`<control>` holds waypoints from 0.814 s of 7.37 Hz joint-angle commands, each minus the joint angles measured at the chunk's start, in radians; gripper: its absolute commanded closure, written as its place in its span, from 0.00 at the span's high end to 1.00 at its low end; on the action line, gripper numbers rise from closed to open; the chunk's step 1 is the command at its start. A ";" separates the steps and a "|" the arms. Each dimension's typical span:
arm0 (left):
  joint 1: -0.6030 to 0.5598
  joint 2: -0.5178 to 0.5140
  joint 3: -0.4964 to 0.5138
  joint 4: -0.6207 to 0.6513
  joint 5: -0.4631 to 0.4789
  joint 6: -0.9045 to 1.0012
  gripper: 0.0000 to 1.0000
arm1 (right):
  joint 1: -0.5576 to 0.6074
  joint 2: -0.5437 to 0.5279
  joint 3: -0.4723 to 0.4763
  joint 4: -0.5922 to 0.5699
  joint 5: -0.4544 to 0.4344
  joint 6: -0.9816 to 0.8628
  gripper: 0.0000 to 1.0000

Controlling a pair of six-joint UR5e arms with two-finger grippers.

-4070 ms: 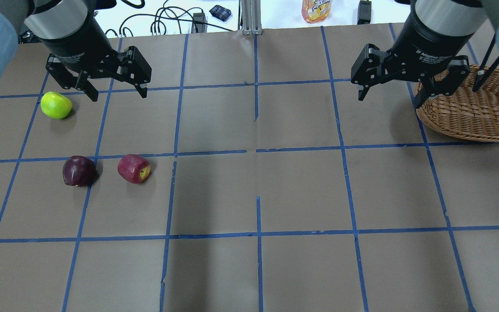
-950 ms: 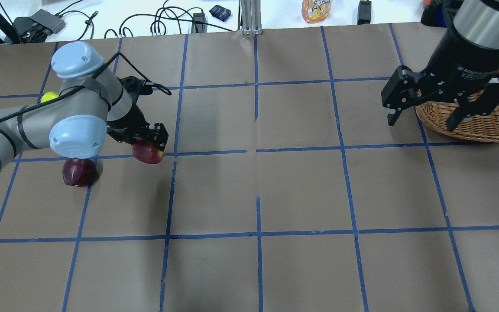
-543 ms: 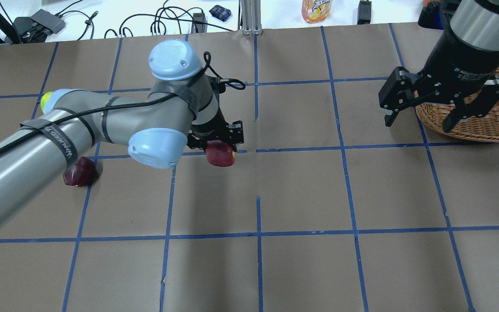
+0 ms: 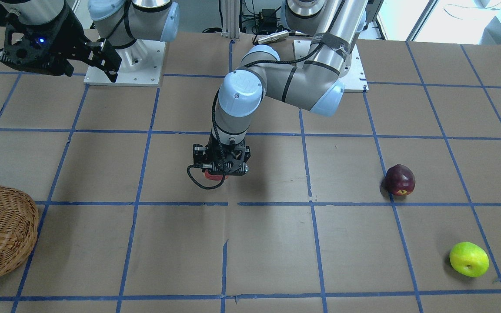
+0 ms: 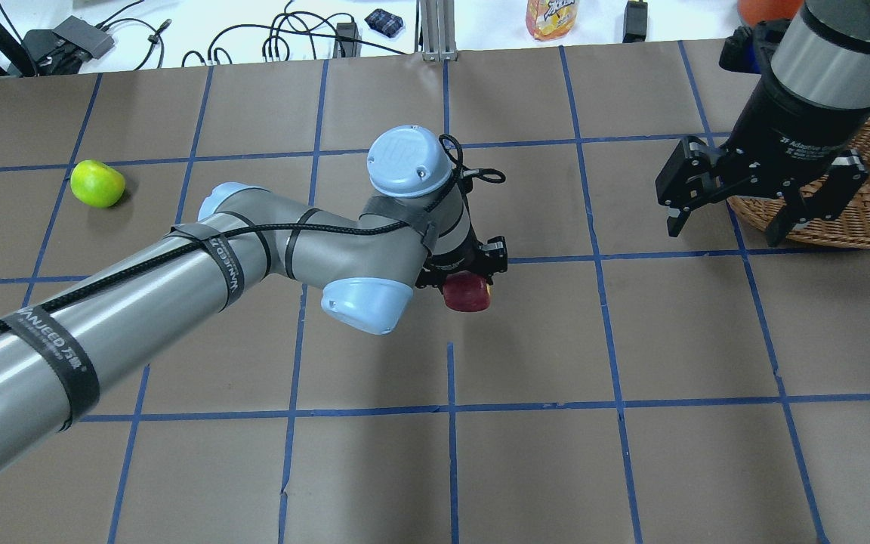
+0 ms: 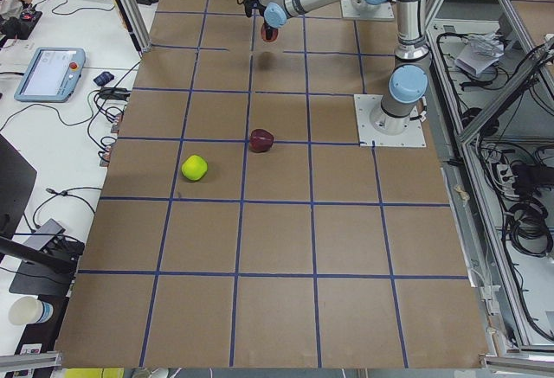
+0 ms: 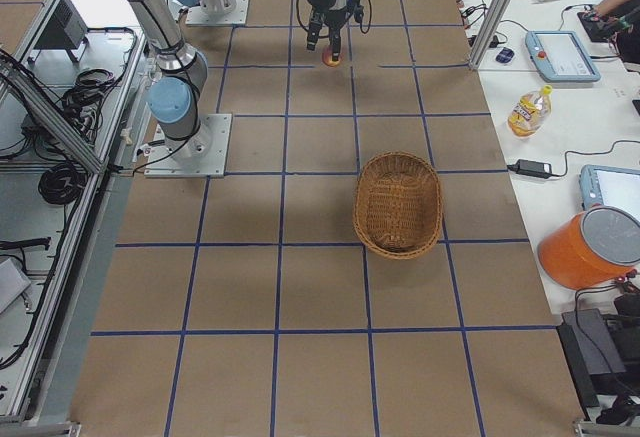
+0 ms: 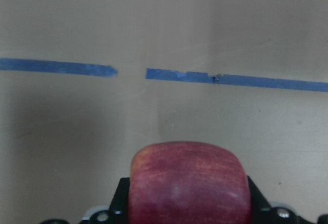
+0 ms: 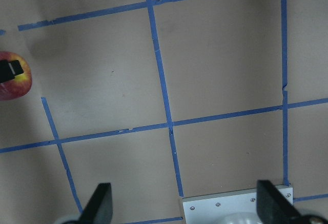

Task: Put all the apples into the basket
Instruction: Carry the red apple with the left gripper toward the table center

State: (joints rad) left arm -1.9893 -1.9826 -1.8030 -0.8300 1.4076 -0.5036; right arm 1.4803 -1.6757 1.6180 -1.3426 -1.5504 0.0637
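Note:
My left gripper (image 5: 470, 285) is shut on the pinkish-red apple (image 5: 467, 293), holding it just above the middle of the table; the left wrist view shows that apple (image 8: 189, 183) clamped between the jaws. The maroon apple (image 4: 399, 180) rests on the table and is hidden behind my left arm in the overhead view. Further out on the left lies the yellow-green apple (image 5: 97, 183). The wicker basket (image 5: 846, 219) sits at the far right with no apple in it (image 7: 398, 202). My right gripper (image 5: 728, 225) hangs open and empty just left of the basket.
Blue tape lines grid the brown paper table. Cables (image 5: 291, 38) and an orange drink bottle (image 5: 552, 17) lie beyond the far edge. The arm base plates (image 4: 124, 65) stand at the robot's side. An orange bucket (image 7: 590, 247) is off the table.
My left arm closed on the pinkish-red apple and carried it right from the left side to the table's middle, uncovering the green apple. The right gripper shifted slightly and stayed open.

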 commanded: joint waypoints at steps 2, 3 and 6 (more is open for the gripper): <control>0.000 0.011 0.019 0.069 0.002 0.075 1.00 | -0.003 0.008 0.007 -0.003 -0.035 -0.002 1.00; 0.021 0.036 0.052 0.014 0.004 0.076 1.00 | -0.003 0.025 0.022 -0.009 -0.060 -0.004 1.00; 0.200 0.145 0.119 -0.312 0.025 0.289 1.00 | 0.000 0.105 0.118 -0.264 -0.047 0.051 1.00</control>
State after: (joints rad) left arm -1.8732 -1.8860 -1.6963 -1.0271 1.4191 -0.3228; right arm 1.4791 -1.6027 1.6902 -1.5190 -1.6051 0.0770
